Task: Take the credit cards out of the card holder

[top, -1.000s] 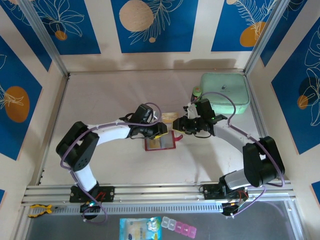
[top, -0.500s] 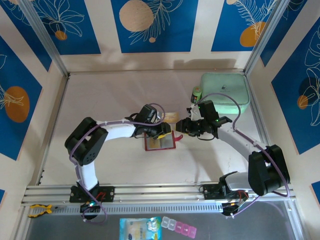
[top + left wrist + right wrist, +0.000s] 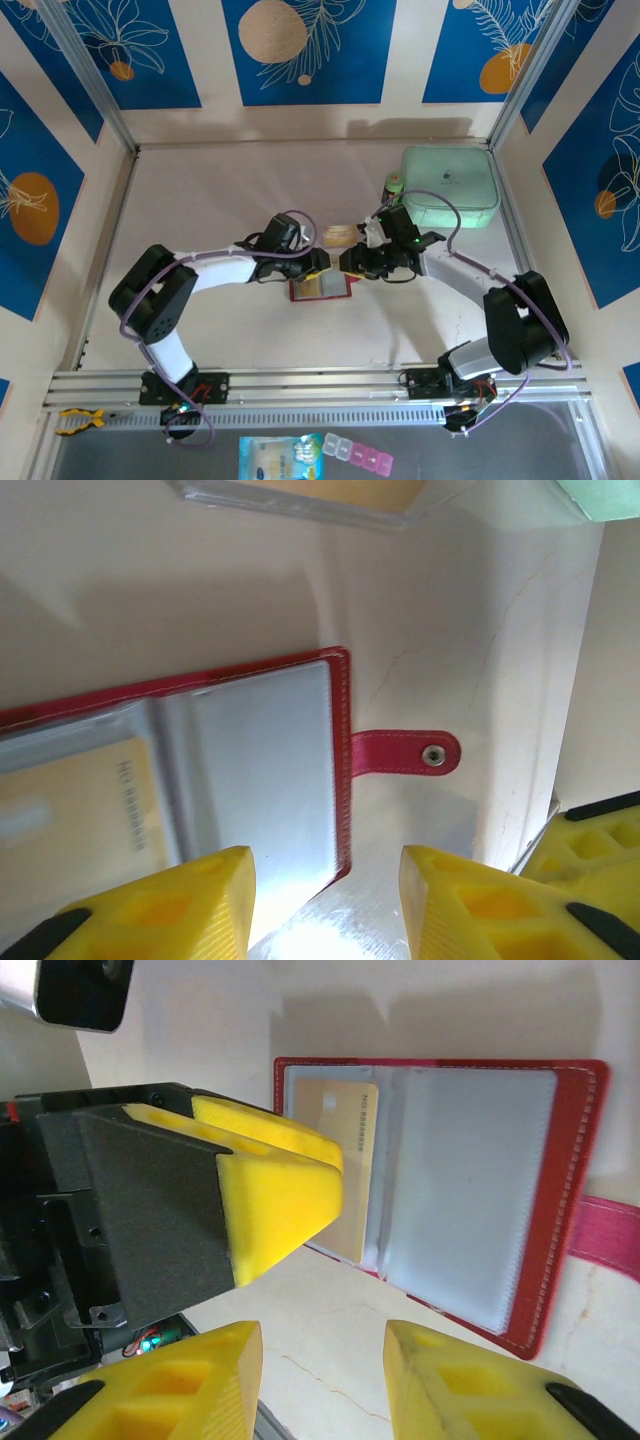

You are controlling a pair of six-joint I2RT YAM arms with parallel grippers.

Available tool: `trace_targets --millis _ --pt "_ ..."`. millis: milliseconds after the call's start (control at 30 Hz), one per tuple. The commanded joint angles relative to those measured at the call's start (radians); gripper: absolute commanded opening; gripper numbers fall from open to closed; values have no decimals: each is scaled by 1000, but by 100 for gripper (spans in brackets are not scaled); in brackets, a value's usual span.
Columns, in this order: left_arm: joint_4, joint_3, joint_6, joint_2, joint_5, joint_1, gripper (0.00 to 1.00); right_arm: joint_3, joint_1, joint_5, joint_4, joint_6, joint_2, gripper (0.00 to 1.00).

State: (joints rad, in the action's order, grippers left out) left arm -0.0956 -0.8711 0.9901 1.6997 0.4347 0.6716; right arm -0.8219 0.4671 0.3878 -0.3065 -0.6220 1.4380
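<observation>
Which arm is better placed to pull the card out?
Probably left: the left gripper hovers open over the card holder, one finger beside the credit card; the right gripper sits off its edge.

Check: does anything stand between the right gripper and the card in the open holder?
Partly. The left gripper has a finger over one long edge of the card. The card's end nearest the right gripper is uncovered, with the holder's empty clear pocket between.
</observation>
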Motion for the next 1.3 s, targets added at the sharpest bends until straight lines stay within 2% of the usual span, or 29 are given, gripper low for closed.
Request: trace_targets --millis 0,267,600,767,1267 --pt "-47 71 7 -57 -17 -29 42 -51 31 -10 -11 -17 39 37" --pt "-60 204 10 -146 -19 -86 36 -126 95 -34 -25 -28 150 36" --pt "-34 241 -14 -158 -14 -124 16 -205 138 -49 -55 -19 254 35" --pt "-21 245 -25 -139 -16 -132 10 -246 153 -68 -89 -9 289 35" --pt "-69 267 -23 -81 7 -145 2 -313 169 -78 -131 -6 377 35"
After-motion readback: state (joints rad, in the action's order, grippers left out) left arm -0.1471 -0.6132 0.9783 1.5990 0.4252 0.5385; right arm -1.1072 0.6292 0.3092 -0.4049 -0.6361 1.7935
